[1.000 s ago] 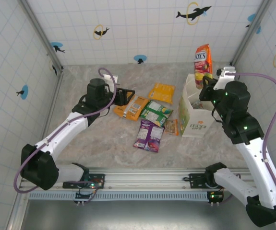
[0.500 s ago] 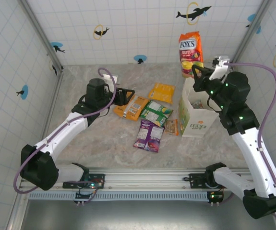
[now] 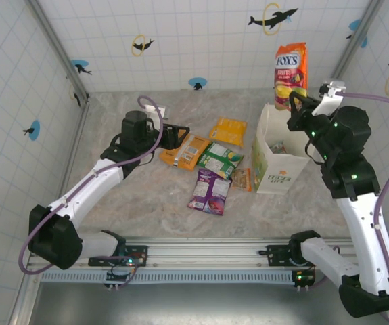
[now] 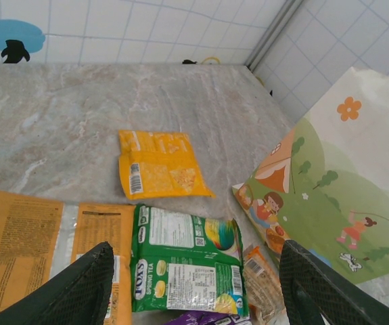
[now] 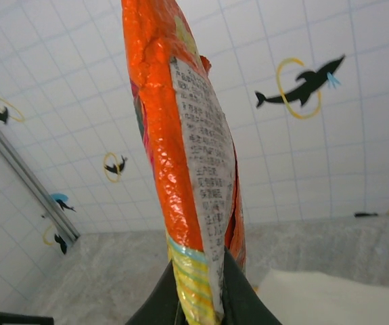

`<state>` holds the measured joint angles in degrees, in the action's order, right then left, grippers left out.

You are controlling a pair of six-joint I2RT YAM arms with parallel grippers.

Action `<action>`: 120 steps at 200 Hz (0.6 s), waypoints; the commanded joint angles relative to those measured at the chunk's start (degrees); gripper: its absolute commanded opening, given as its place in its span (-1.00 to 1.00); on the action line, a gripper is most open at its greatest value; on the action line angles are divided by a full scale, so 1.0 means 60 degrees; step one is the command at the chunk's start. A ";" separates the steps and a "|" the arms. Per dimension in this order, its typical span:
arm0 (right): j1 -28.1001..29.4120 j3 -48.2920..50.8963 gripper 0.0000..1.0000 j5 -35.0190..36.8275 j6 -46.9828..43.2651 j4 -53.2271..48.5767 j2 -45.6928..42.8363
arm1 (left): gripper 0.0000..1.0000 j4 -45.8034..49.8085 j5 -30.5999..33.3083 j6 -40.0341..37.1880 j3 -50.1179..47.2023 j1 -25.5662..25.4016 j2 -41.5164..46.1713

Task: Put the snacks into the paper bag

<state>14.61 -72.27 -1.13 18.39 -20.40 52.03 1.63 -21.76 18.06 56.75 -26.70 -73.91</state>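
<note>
Orange packet (image 3: 290, 64) in right tool (image 3: 293, 103), over bag (image 3: 279, 173)

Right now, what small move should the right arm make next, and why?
Probably tip the red-orange packet down into the paper bag: the right end effector pinches its bottom edge, holding it upright, raised at the bag's far rim, not yet inside.

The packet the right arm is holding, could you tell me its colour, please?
The packet is orange-red with a yellow end, best seen from the right wrist.
</note>
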 commanded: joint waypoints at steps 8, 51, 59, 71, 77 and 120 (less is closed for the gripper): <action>-0.0086 -0.0264 -1.00 0.0409 -0.0114 -0.1513 0.0078 | 0.32 0.0043 -0.0104 0.0021 0.0092 -0.0062 -0.0159; -0.0230 -0.0309 -1.00 -0.0040 0.0337 -0.2382 0.0591 | 0.31 0.0022 -0.0122 0.0064 0.0121 -0.0068 -0.0221; -0.0259 -0.0381 -1.00 -0.0061 0.0408 -0.2548 0.0714 | 0.30 0.0022 -0.0116 0.0056 0.0135 -0.0076 -0.0221; -0.0303 -0.0503 -1.00 -0.0061 0.0499 -0.2825 0.0903 | 0.30 0.0022 -0.0138 0.0066 0.0136 -0.0073 -0.0236; -0.0335 -0.0547 -1.00 -0.0051 0.0535 -0.2958 0.1002 | 0.30 0.0022 -0.0138 0.0073 0.0124 -0.0069 -0.0236; -0.0494 -0.0831 -1.00 -0.0206 0.0768 -0.3583 0.1609 | 0.30 0.0117 -0.0130 0.0079 0.0121 -0.0067 -0.0251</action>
<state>12.32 -73.34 -1.41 21.43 -40.53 60.73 1.67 -21.78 18.06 56.75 -26.70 -74.81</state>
